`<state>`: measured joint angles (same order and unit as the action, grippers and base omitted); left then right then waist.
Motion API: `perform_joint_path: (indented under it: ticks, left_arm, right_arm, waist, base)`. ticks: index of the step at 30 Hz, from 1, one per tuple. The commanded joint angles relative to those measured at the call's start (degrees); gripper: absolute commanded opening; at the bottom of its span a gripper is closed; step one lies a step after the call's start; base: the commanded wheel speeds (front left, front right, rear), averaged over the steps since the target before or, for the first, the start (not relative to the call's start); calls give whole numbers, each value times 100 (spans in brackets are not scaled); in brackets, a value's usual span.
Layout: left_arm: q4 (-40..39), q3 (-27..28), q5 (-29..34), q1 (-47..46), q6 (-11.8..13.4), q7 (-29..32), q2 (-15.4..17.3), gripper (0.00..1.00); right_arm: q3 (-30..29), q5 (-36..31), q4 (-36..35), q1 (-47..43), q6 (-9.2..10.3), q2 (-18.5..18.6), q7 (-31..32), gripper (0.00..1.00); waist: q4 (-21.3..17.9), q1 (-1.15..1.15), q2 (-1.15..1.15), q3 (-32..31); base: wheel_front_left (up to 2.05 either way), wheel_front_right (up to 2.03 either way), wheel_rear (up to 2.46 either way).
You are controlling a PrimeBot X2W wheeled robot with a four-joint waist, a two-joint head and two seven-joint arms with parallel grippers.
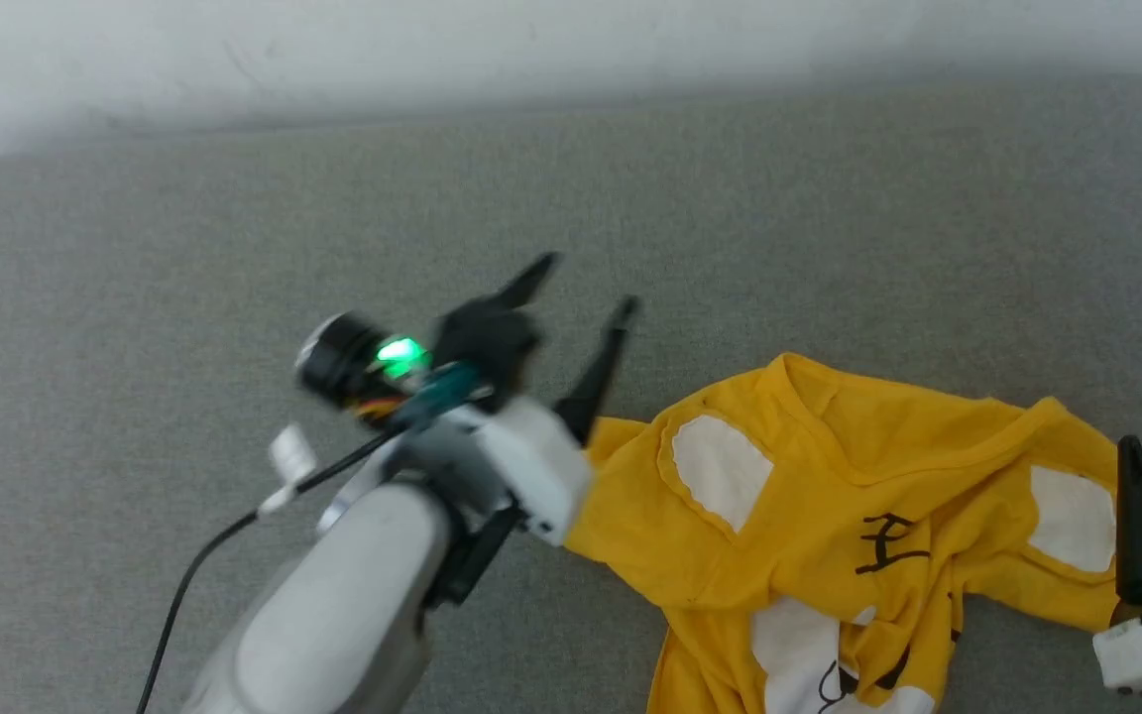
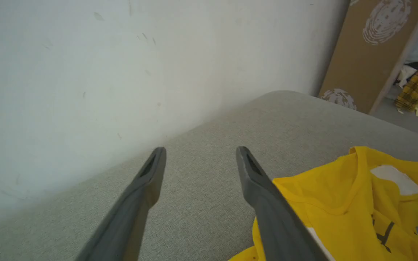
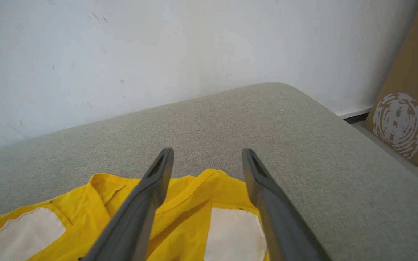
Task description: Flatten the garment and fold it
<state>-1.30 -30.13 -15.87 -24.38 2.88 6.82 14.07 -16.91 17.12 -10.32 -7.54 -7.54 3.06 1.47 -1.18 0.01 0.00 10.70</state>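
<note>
the yellow t-shirt (image 1: 829, 496) is seen lying rumpled on the grey fabric surface (image 1: 234, 248). it is spread mostly left to right, with the collar (image 1: 834, 392) turned toward the wall (image 1: 531, 40) and the hem bunched toward the robot. the left gripper (image 1: 586, 285) is held empty with its fingers apart, just past the shirt's left-hand edge, so the cloth lies to its right. the right gripper (image 3: 207, 152), fingers likewise apart, is poised over the right shoulder and is judged the nearer to cloth.

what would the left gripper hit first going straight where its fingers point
Likely the bare grey cushion near the white wall, though depth is unclear. The left gripper points clear of the garment, which lies off to its right.
</note>
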Motion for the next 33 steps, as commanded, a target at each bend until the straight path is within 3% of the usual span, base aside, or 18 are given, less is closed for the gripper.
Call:
perform_joint_path:
  ticks: [1,7,19,20,21,28,33]
  left_arm:
    - [168,-263,124,-400,-226,358,-94,100]
    - [848,-962,142,-1242,-746,1426,-447,100]
    - [1888,-1447,28,-1400,-919,2148,-396,98]
    - [1918,-1466,-1,-1394,-929,2164,-382,36]
    - [1937,-1479,-18,-1392,-935,2157,-368,0]
    - [1836,-1138,-325,-1351,-813,1748,-352,0]
    - [1405,-507,-696,-1472,-644,1598,-87,0]
  right_arm:
    - [-35,48,3,139,5,-18,-11,100]
    - [6,91,32,408,5,-18,-19,100]
    - [159,244,327,541,5,-18,-162,100]
    - [160,245,346,539,5,-18,-169,100]
    - [160,244,366,543,5,-18,-169,100]
    - [132,219,411,486,5,-18,-128,100]
    - [134,221,377,396,5,-18,-54,100]
  waist:
    - [-101,-1,0,456]
    - [-313,-1,0,940]
    - [-670,-1,0,1179]
    - [-676,-1,0,1166]
    - [-678,-1,0,1145]
    - [-578,-1,0,783]
    - [-534,-1,0,545]
  base:
    - [0,0,0]
    - [0,0,0]
    - [0,0,0]
    - [0,0,0]
    - [0,0,0]
    - [0,0,0]
    - [0,0,0]
